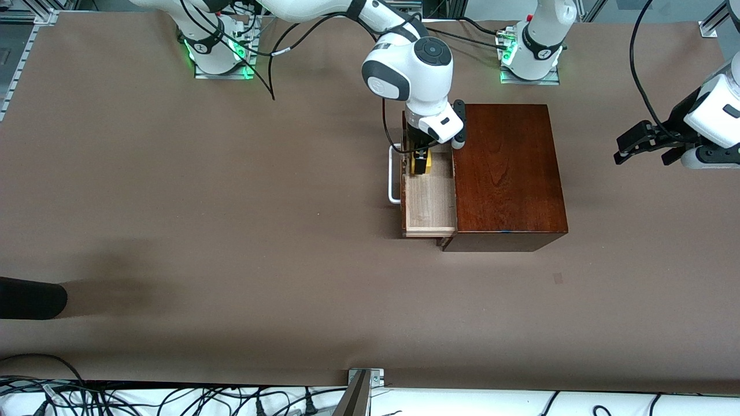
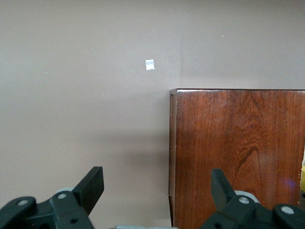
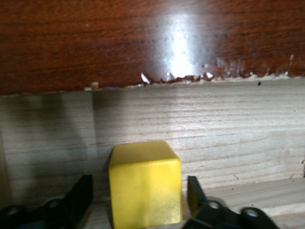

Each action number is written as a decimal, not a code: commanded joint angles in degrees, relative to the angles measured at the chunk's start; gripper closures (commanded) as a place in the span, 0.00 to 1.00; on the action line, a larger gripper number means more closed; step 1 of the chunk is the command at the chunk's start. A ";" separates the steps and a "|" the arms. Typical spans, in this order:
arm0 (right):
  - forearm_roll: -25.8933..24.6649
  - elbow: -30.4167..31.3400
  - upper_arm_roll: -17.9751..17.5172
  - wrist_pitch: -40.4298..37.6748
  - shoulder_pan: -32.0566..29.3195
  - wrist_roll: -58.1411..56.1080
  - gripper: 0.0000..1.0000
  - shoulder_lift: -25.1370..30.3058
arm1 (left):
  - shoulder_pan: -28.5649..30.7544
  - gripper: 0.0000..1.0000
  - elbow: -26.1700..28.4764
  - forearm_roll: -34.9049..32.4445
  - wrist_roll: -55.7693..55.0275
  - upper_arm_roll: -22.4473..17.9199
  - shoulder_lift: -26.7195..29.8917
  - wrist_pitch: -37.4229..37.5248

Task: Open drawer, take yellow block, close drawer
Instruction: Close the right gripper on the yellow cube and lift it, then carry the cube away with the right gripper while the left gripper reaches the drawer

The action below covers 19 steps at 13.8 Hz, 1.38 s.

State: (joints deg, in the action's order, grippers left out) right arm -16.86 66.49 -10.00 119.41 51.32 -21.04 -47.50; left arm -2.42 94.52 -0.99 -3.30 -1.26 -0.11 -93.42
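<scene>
yellow block (image 3: 145,188) sitting on the pale floor of the open drawer (image 1: 429,202), at the end nearest the robots' bases, close to the handle side. right gripper (image 3: 138,200) down in the tray, fingers (image 3: 78,195) spread either side of the cube with gaps showing, holding nothing yet. best done by lowering a touch more, centring, then squeezing on flat faces and lifting straight up, clear of the box edge and tray walls. white handle (image 1: 394,173) free for the closing push afterwards. left gripper (image 2: 157,191) waiting over the counter (image 1: 231,202) beside the box, fingers wide apart, empty.
</scene>
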 commanded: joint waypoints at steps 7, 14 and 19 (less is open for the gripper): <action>1.46 -12.23 0.07 -12.86 0.01 -0.15 1.00 1.26 | -0.39 0.00 -0.65 0.47 0.84 -0.23 0.02 0.70; 8.68 -13.58 0.86 -21.94 -15.17 0.12 1.00 9.78 | -0.48 0.00 -0.65 0.47 0.93 -0.15 -0.06 0.70; 10.52 -10.26 2.27 -19.58 -26.86 0.12 1.00 10.23 | -1.01 0.00 -0.65 0.55 0.93 -0.15 -0.06 0.79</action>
State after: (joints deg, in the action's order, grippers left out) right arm -8.42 52.89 -7.61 98.29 27.54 -21.27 -38.11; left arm -2.94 94.50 -0.99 -3.27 -1.25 -0.11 -93.42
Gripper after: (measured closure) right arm 0.445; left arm 0.000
